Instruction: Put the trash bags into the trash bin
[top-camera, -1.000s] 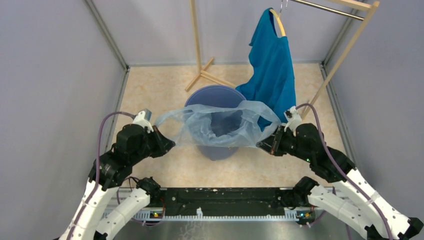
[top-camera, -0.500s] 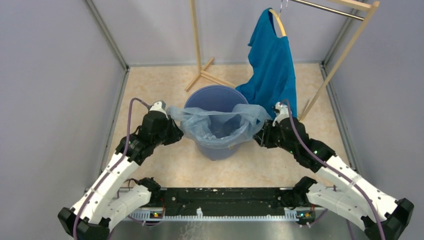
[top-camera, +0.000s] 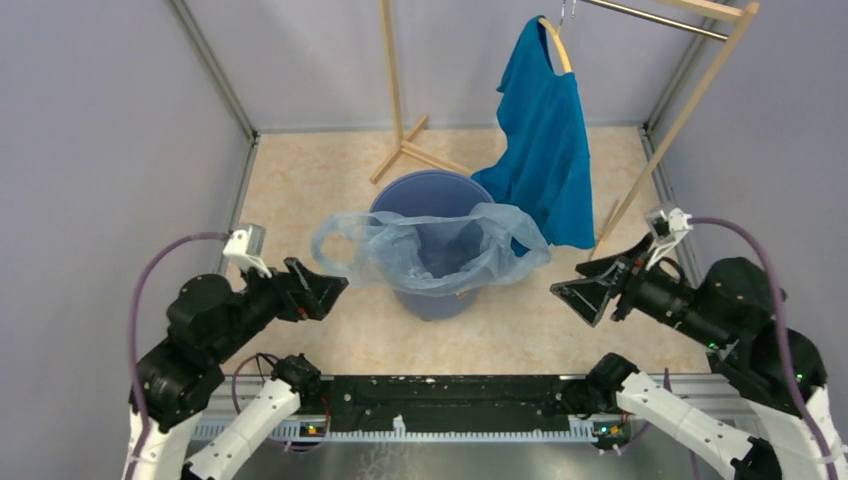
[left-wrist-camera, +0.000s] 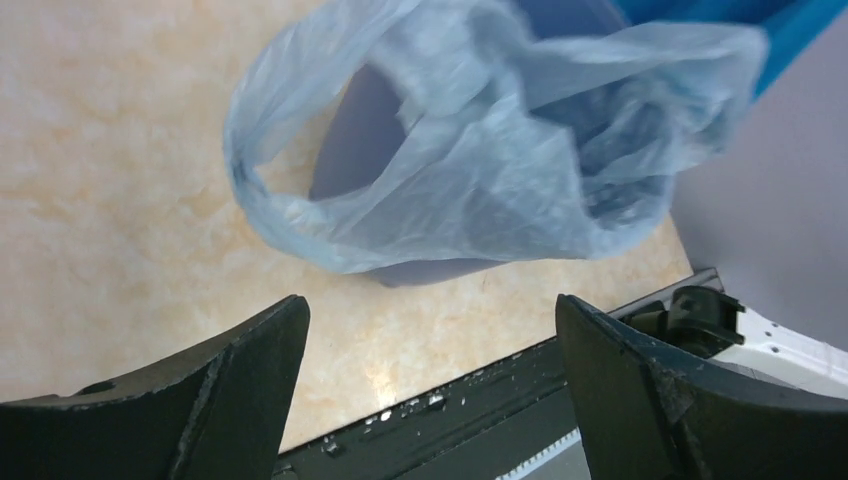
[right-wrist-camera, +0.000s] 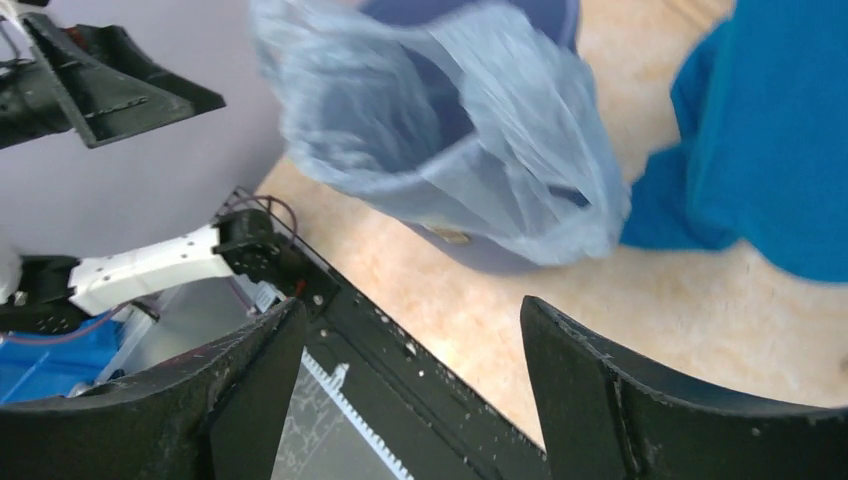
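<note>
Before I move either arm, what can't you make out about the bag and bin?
- Bin interior: in the top view the trash bag drapes over the near rim of the trash bin, hiding how deep it hangs.
- Bin's far side: cut off by the upper edge in both wrist views.
- Bag edges: blurred in both wrist views.
- Whether the T-shirt touches the bag: they overlap from above; cannot tell.

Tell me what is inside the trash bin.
The trash bag sags into the trash bin, its edges spilling over the rim. The plastic hides the bin's floor.
</note>
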